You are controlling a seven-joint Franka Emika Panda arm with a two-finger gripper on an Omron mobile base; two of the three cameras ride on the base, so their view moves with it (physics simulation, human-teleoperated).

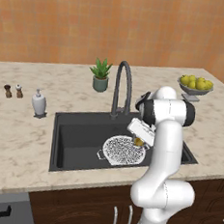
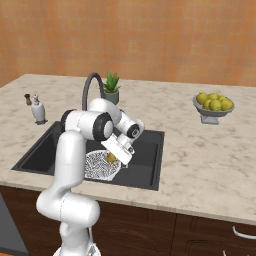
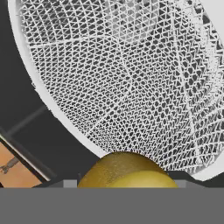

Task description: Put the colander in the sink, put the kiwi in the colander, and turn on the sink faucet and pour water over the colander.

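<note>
Wide white mesh colander [image 1: 122, 150] lay in the large dark rectangular sink [image 1: 78, 135], toward its right front part. Small yellowish-brown kiwi [image 1: 139, 141] hung in the gripper [image 1: 140, 142] over the colander's right rim. Tall dark gooseneck faucet [image 1: 122, 86] stood behind the sink's rear edge. White soap dispenser bottle [image 1: 38, 103] stood at the sink's left rear corner on the beige marble worktop [image 1: 19, 139].

One colander [image 1: 124, 150], one kiwi [image 3: 127, 169], one sink [image 1: 77, 139], one faucet [image 1: 122, 88] — one potted plant [image 1: 101, 75], two shakers [image 1: 13, 91], one soap dispenser [image 1: 38, 103]
</note>
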